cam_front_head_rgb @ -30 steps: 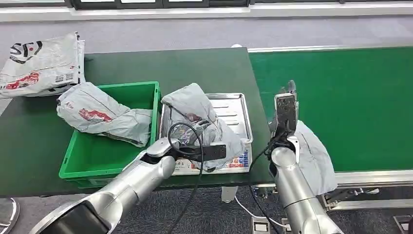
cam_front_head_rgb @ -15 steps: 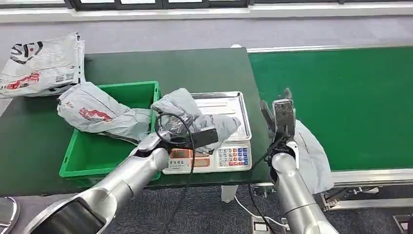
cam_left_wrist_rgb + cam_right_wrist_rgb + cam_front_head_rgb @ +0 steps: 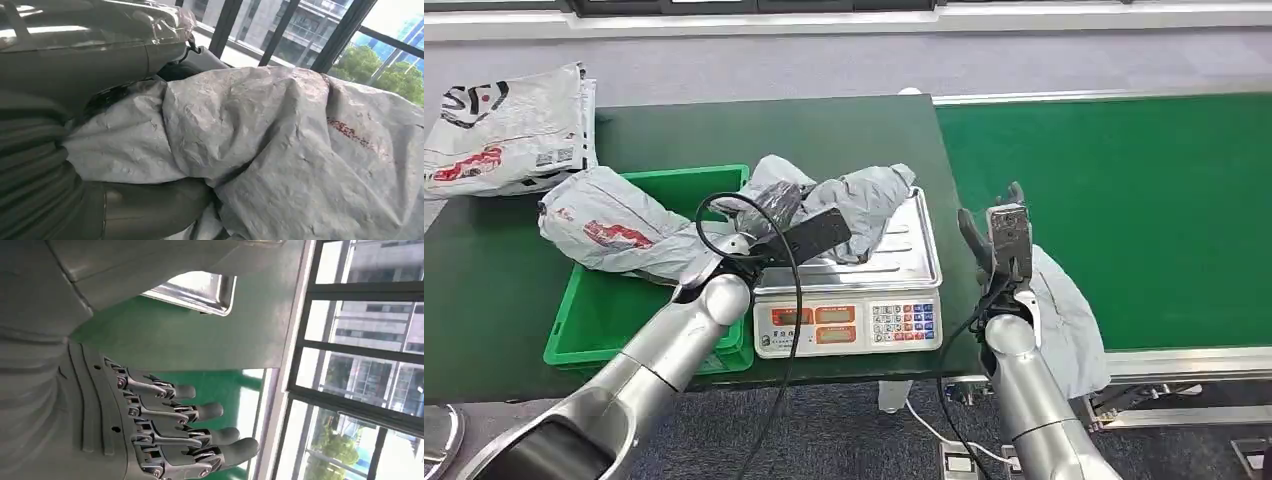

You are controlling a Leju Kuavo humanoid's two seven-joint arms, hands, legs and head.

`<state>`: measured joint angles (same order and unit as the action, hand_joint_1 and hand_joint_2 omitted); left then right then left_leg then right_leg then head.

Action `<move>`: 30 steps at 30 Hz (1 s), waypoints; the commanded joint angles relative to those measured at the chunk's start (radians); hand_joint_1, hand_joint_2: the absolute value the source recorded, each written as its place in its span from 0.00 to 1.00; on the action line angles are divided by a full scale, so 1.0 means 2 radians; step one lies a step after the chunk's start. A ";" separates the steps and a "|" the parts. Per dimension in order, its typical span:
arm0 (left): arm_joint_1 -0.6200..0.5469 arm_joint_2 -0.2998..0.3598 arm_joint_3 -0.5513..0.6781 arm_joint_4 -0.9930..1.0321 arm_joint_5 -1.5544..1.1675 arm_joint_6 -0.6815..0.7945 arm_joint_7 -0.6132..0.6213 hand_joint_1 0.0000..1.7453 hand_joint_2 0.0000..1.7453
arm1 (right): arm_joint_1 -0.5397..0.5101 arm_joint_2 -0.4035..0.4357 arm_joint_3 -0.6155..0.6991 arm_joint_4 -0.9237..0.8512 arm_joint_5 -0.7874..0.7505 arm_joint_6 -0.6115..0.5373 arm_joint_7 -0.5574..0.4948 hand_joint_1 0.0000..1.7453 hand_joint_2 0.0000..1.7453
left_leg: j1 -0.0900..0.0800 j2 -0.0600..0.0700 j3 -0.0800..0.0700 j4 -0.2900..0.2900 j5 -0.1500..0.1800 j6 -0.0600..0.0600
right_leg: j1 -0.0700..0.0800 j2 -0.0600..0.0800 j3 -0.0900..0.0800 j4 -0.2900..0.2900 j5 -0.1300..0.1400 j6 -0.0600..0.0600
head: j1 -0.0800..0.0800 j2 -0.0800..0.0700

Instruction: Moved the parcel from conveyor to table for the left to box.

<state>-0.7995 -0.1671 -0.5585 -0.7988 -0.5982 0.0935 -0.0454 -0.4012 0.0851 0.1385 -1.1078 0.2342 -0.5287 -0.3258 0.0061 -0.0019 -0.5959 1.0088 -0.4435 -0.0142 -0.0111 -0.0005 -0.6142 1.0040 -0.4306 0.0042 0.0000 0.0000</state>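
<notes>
My left hand (image 3: 786,228) grips a crumpled grey parcel (image 3: 862,196) and holds it above the left side of the scale's steel tray (image 3: 904,262), by the green box's (image 3: 574,335) right wall. In the left wrist view the parcel (image 3: 280,150) bulges between the thumb (image 3: 150,210) and the palm. My right hand (image 3: 1004,225) stands at the table's edge beside the conveyor (image 3: 1144,200), holding nothing. Its fingers (image 3: 200,412) are stretched out and apart.
A second grey parcel (image 3: 614,232) lies across the green box's back left corner. Another grey parcel (image 3: 1069,320) lies on the conveyor's near edge under my right arm. White courier bags (image 3: 509,120) sit at the dark table's (image 3: 824,130) far left. The scale's keypad (image 3: 904,322) faces me.
My left hand has lifted the grey parcel off the scale tray and carried it left and away, toward the green box. The right hand has sunk slightly.
</notes>
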 commanded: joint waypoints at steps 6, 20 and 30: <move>-0.005 0.006 0.032 0.005 0.001 -0.004 0.001 1.00 1.00 | -0.015 -0.003 -0.028 0.014 -0.002 0.001 0.003 0.00 1.00 | 0.000 0.000 0.000 -0.001 0.000 0.000 | 0.000 0.000 0.000 -0.001 0.000 0.000 | 0.000 0.000; -0.082 0.070 0.089 0.188 -0.460 0.226 0.256 1.00 1.00 | -0.015 0.014 -0.044 0.017 -0.005 0.000 0.007 0.00 1.00 | 0.000 -0.001 -0.001 0.000 0.001 -0.001 | 0.002 -0.002 -0.001 0.000 0.001 -0.002 | 0.000 0.000; -0.050 0.087 0.166 0.204 -0.456 0.217 0.246 1.00 1.00 | -0.038 0.013 -0.041 0.045 0.001 0.015 0.011 0.00 1.00 | 0.000 0.002 -0.001 -0.001 0.001 -0.002 | 0.001 0.002 -0.002 0.000 0.001 -0.002 | 0.000 0.000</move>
<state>-0.9001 -0.0107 -0.3745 -0.4913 -1.5037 0.5318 0.4486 -0.4071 0.0954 0.1064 -1.1074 0.2342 -0.5123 -0.3094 0.0068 -0.0041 -0.6024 1.0086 -0.4403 -0.0175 -0.0094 -0.0019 -0.6210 1.0053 -0.4285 0.0003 0.0000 0.0000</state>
